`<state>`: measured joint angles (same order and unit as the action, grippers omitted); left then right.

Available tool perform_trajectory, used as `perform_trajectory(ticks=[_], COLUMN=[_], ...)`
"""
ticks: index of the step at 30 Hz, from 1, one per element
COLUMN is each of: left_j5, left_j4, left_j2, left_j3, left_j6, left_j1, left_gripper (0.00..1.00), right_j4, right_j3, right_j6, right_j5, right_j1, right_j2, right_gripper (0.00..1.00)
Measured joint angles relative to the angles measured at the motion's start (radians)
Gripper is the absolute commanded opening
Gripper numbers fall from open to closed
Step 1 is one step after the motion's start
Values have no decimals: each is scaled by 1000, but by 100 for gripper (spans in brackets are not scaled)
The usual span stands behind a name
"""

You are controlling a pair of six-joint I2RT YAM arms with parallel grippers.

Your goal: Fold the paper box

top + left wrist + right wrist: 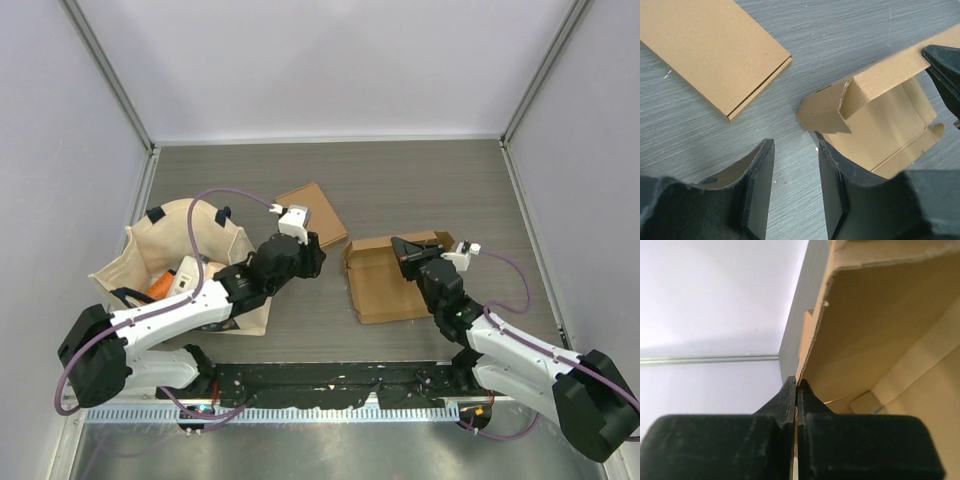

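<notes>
Grey wood-grain table (420,180) enclosed by plain white walls (320,60) and metal posts (110,75).

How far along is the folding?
Partway. Walls of the paper box are raised, with one corner flap bent inward. The right gripper is shut on a wall; the left gripper hovers open at that corner. The box is open on top, not yet closed.

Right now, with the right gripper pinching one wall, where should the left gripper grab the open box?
Likely the upright corner flap at the box's left end, coming from the left: thin standing cardboard, facing the open left gripper, clear of the right gripper.
</notes>
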<state>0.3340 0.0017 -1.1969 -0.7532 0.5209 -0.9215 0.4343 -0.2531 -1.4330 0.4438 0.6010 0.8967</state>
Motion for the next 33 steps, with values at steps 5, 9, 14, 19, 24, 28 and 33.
perform_trajectory(ticks=[5,9,14,19,24,28,33], left_j5=[-45,-87,-143,-164,-171,-184,-201], left_j4=[0,5,24,79,141,181,191], left_j2=[-47,-135,-283,-370,-422,-447,-492], left_j3=[-3,-22,-74,-119,-150,-165,-209], left_j6=[3,3,-14,-68,-135,-166,-165], left_j1=[42,55,55,51,41,32,23], left_gripper=[52,56,59,61,62,59,60], right_j4=[59,77,52,25,0,-40,-71], right_j3=[56,70,61,44,17,-15,-26], right_j6=[-33,-52,-69,-98,-143,-163,-176], right_j5=[-31,-58,-92,-121,-145,-149,-142], right_j1=[-42,-70,-111,-128,-134,-139,-146], right_j2=[7,6,4,10,48,60,61], right_gripper=[1,1,1,1,1,1,1])
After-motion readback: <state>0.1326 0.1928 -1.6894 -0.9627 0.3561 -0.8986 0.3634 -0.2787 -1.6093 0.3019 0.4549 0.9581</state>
